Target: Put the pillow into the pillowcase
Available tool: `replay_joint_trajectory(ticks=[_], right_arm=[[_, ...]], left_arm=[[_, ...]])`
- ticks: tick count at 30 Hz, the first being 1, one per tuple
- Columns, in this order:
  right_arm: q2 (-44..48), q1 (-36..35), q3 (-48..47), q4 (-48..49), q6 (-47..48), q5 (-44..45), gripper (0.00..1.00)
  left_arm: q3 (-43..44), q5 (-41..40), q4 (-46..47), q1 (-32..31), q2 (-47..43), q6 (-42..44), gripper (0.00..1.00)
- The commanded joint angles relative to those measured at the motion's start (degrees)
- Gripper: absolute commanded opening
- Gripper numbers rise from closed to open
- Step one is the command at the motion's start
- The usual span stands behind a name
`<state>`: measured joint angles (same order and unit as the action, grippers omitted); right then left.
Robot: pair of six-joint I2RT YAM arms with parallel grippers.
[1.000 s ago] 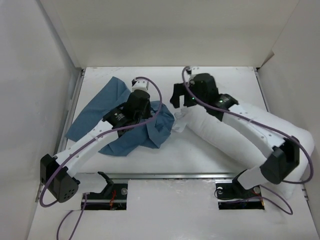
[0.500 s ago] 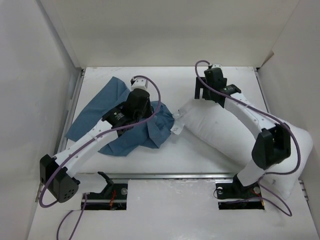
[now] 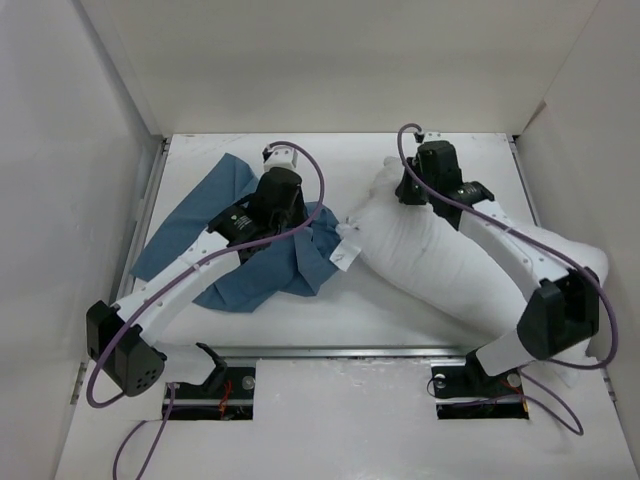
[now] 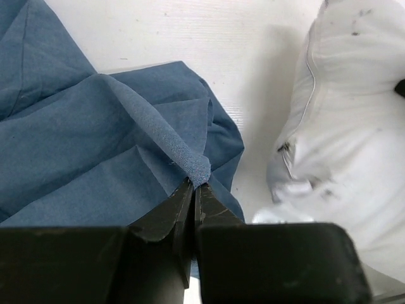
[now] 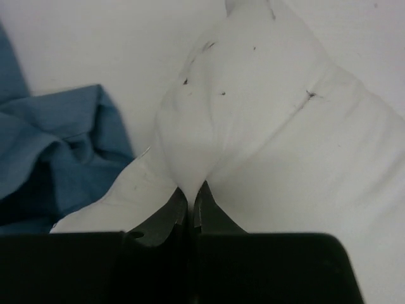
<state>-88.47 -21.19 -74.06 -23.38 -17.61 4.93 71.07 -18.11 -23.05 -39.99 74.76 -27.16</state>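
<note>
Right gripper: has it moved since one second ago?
Yes. The right gripper moved right, toward the table's right edge, away from the pillowcase, and now pinches the pillow.

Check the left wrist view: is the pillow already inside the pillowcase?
No, the pillow lies wholly outside, beside the pillowcase, with bare table showing between them.

White table, matte, with a few faint specks. White panels box it in: back wall, left wall, right wall. Metal strip runs along the near edge. Front ledge has a left cutout and a right cutout, with wires inside.
</note>
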Motion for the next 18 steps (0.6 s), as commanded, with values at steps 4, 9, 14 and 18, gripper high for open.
replay_joint_trajectory(ticks=[4, 9, 14, 18], right_arm=[[4.01, -11.66, -3.01, 11.51, -7.34, 2.70, 0.00], [-3.19, -17.74, -8.55, 11.51, -9.81, 10.78, 0.00], [-5.49, -18.27, -9.78, 13.97, -11.22, 20.46, 0.00], [-4.97, -16.43, -11.80, 13.97, -10.00, 22.84, 0.00]], left_arm=[[3.11, 3.68, 2.04, 0.26, -0.41, 2.19, 0.00], [4.25, 4.22, 2.04, 0.26, -1.54, 3.34, 0.00], [4.78, 5.28, 1.43, 0.26, -3.39, 3.87, 0.00], [4.78, 2.03, -1.38, 0.26, -4.62, 3.87, 0.00]])
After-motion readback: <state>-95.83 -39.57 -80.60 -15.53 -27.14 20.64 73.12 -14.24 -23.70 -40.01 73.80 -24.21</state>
